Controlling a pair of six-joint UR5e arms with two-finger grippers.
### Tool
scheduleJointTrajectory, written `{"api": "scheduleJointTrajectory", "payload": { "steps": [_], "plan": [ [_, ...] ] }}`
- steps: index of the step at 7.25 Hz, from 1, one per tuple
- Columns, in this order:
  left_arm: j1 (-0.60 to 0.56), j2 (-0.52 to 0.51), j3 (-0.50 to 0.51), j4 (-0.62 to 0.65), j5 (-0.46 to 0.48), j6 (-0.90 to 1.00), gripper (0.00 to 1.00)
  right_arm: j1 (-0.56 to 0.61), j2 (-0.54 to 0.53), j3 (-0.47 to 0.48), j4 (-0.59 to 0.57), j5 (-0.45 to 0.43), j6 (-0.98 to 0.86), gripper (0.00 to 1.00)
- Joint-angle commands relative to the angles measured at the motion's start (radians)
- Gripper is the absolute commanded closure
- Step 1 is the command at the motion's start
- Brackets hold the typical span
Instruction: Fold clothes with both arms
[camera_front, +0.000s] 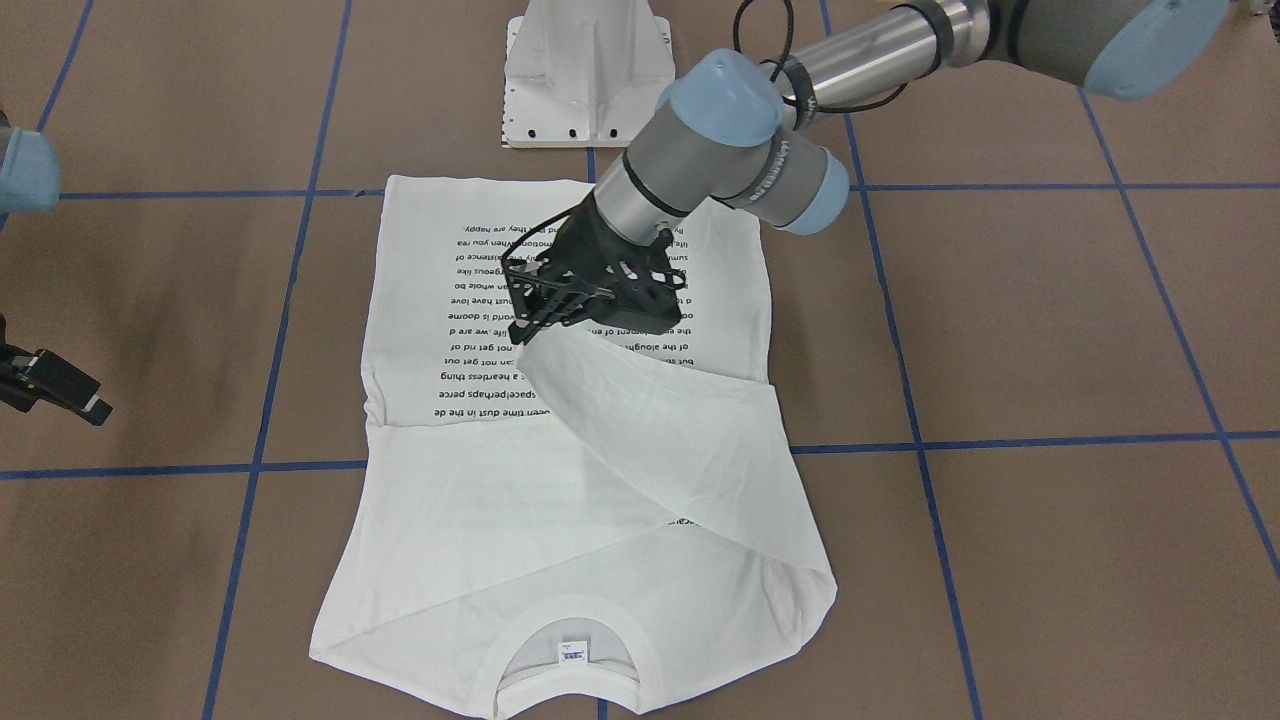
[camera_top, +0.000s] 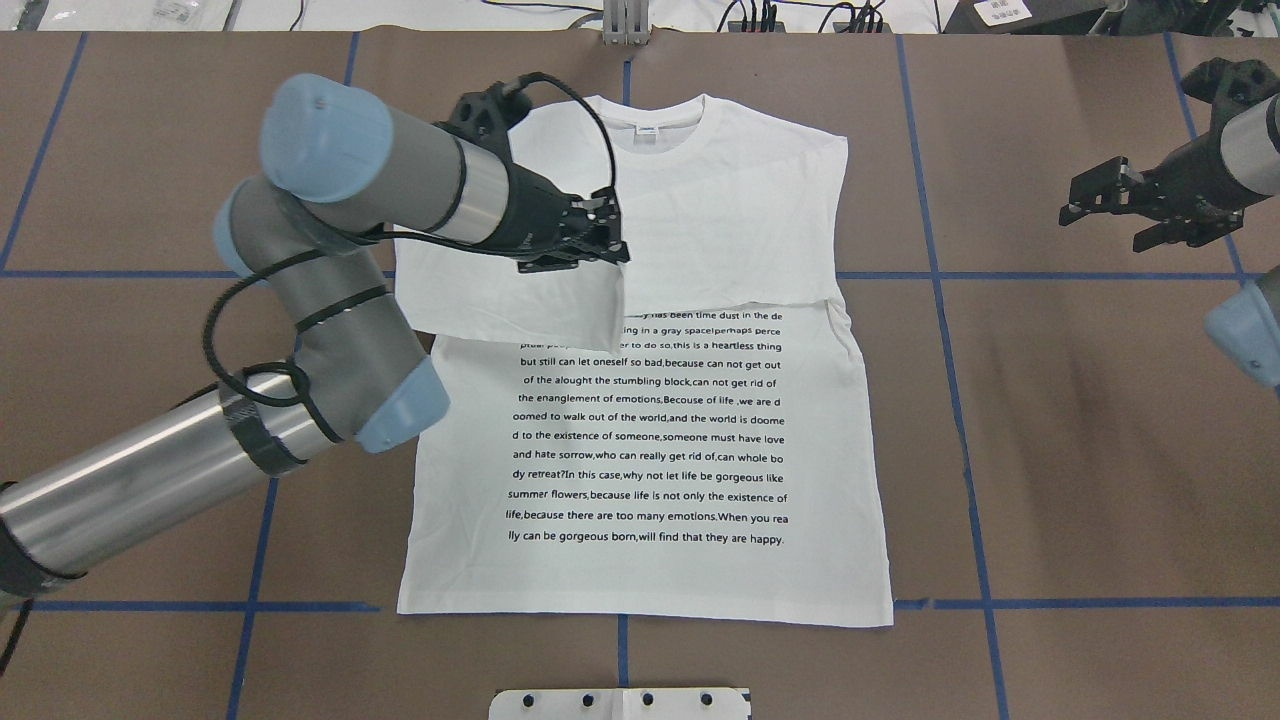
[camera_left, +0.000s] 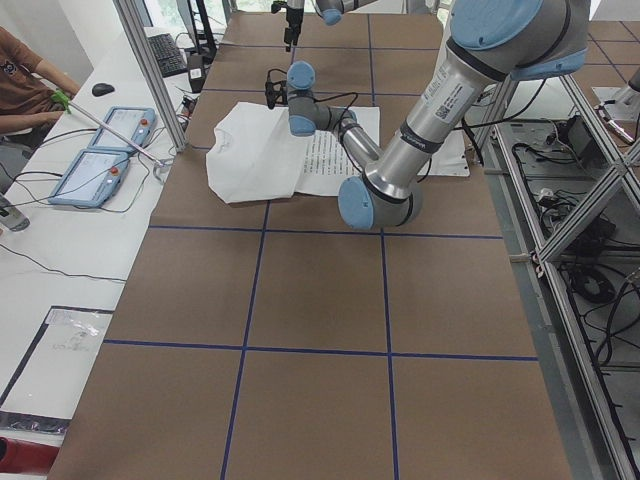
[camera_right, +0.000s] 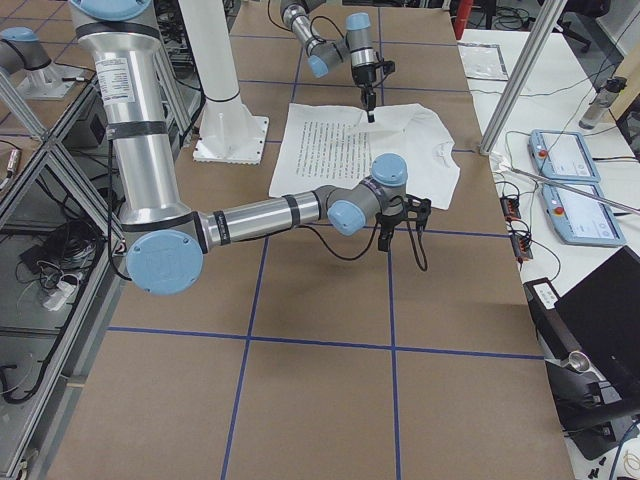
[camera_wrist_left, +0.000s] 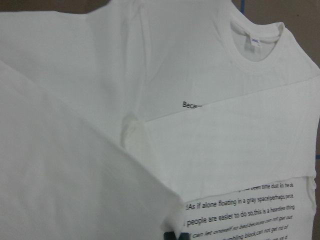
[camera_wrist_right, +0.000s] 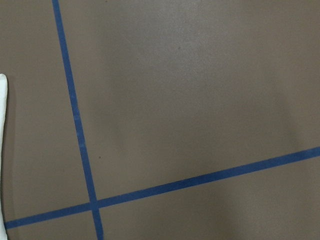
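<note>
While the white T-shirt (camera_top: 650, 450) lies flat and print-up in the middle of the brown table (camera_top: 1050, 450), collar (camera_top: 655, 118) at the far end from the robot's base, the left gripper (camera_front: 528, 330) hangs over the chest with its fingers pinched shut on the end of the left sleeve (camera_top: 520, 310). That sleeve is lifted off the table and drapes from the pinch down to the left shoulder, covering the first lines of the black text (camera_top: 650, 430). The right sleeve lies folded across the chest, its edge running just under the collar area.

Off to the right, well clear of the cloth, the right gripper (camera_top: 1100, 225) hovers above bare table, fingers apart and holding nothing.

From where I stand, the worry is that hanging sleeve. It looks held by only a small bite of fabric, so a quick move could let it slip out and drop in a heap. If the arm carries it too far right, the pull through the shoulder could drag the body askew or ruffle the right sleeve underneath, since nothing pins the shirt down. Letting go too high would likely leave the cuff curled or creased instead of flat across the chest.
</note>
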Motion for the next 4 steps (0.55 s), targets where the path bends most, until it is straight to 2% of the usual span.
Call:
{"api": "scheduleJointTrajectory", "payload": {
  "steps": [1,3,4],
  "plan": [
    [0.091,-0.117,0.138,0.003,0.134,-0.016,1.00,0.000,-0.010,0.000,0.000,0.000,-0.003,0.00],
    [0.136,-0.142,0.198,-0.009,0.214,-0.013,1.00,0.000,-0.019,0.000,0.001,0.000,-0.003,0.00],
    [0.141,-0.182,0.253,-0.010,0.217,-0.013,1.00,0.000,-0.020,0.000,0.000,0.000,-0.003,0.00]
  ]
}}
